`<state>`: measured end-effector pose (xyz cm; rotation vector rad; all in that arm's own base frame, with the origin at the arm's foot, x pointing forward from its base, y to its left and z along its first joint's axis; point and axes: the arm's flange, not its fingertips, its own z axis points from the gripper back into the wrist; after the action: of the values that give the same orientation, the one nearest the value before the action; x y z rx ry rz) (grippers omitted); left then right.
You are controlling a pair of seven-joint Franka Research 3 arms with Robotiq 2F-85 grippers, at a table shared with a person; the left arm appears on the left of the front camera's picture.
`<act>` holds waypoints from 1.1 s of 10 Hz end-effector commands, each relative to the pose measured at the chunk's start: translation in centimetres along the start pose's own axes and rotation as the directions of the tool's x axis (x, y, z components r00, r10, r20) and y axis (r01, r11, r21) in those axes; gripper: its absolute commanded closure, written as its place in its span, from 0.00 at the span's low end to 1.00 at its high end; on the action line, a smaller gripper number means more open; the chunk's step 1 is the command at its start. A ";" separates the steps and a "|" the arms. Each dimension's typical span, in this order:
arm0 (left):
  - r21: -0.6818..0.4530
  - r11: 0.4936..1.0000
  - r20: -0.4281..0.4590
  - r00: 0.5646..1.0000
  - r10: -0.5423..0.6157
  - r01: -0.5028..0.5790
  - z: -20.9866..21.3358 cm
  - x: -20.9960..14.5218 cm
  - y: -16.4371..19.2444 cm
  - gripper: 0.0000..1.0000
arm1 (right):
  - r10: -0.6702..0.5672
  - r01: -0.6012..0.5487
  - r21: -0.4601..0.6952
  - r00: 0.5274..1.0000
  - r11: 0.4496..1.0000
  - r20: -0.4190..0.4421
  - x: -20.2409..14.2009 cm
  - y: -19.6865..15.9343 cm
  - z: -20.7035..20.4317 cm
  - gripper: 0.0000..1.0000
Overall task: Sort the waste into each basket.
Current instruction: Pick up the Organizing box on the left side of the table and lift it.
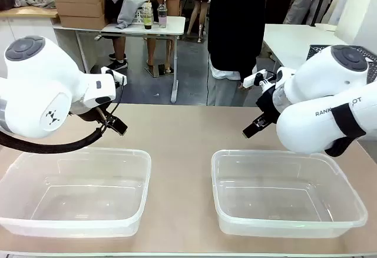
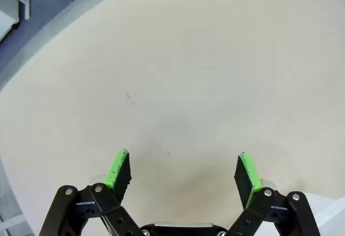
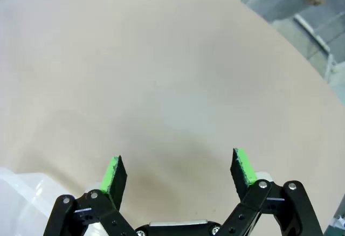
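Tubs first: left tub [image 1: 76, 153] sits lower left of the front view, right tub [image 1: 277, 154] lower right, well apart on the beige table [image 1: 182, 128]. Up behind its tub the left gripper [image 2: 183, 166] hovers, fingers spread wide over bare tabletop; right gripper [image 3: 175, 166] mirrors it, spread too.

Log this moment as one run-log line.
left end effector: open, above table beyond left tub | right end effector: open, above table beyond right tub | holding: nothing
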<state>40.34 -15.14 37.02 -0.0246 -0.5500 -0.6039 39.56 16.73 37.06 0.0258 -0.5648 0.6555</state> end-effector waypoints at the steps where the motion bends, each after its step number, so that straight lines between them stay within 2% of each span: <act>1: 0.000 1.000 0.000 1.000 0.000 0.000 0.0 0.0 0.0 0.00 | 0.000 0.000 0.000 1.000 1.000 0.000 0.0 0.0 0.0 0.00; 11: 0.000 1.000 0.000 1.000 0.000 0.000 0.0 0.0 0.0 0.00 | 0.000 0.000 0.000 1.000 1.000 0.000 0.0 0.0 0.0 0.00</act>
<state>40.34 -15.14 37.02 -0.0249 -0.5499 -0.6035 39.56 16.74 37.06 0.0252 -0.5648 0.6563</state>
